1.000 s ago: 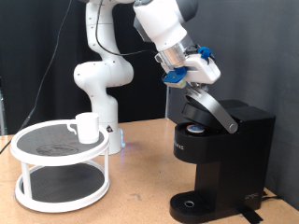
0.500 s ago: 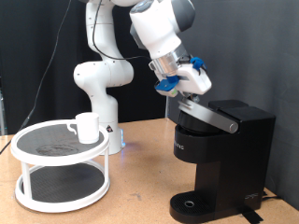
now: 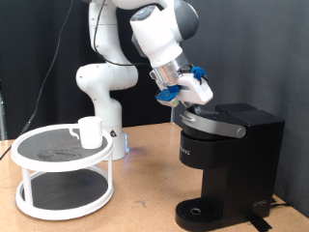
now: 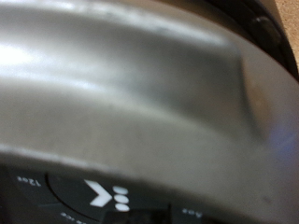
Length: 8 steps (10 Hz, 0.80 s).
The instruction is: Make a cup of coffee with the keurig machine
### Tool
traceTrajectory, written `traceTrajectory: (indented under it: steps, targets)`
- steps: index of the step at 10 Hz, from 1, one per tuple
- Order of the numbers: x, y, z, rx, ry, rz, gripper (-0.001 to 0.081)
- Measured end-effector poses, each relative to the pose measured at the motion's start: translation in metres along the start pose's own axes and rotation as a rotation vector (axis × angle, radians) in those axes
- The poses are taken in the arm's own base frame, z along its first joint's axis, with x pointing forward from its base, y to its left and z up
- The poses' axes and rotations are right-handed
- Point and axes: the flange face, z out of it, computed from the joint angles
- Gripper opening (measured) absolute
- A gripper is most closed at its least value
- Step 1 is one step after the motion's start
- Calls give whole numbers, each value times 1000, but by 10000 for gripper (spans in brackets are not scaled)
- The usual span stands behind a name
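The black keurig machine [image 3: 230,164] stands at the exterior view's right. Its silver-grey lid [image 3: 216,122] is nearly down. My gripper [image 3: 193,98] rests on the lid's upper left end; its fingers are shut. The wrist view is filled by the blurred silver-grey lid [image 4: 140,84], with the black body and white markings [image 4: 107,198] beyond it. The white cup [image 3: 90,131] stands on the top tier of a round white rack [image 3: 64,172] at the exterior view's left, far from the gripper. The machine's round drip base [image 3: 201,211] holds nothing.
The arm's white base [image 3: 101,92] stands behind the rack, in front of a dark curtain. A cable hangs at the back left. The wooden table [image 3: 145,208] runs between the rack and the machine.
The gripper has moved down and to the exterior view's left, pushing the lid from steeply raised to almost closed. The cup and rack have not moved.
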Motion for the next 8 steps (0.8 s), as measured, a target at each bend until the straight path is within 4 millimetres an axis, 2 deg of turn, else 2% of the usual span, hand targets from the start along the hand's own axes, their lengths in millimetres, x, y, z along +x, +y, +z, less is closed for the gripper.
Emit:
traceTrajectory:
  steps: [8]
  targets:
    - [17,-1,11,84,-213,-105,0]
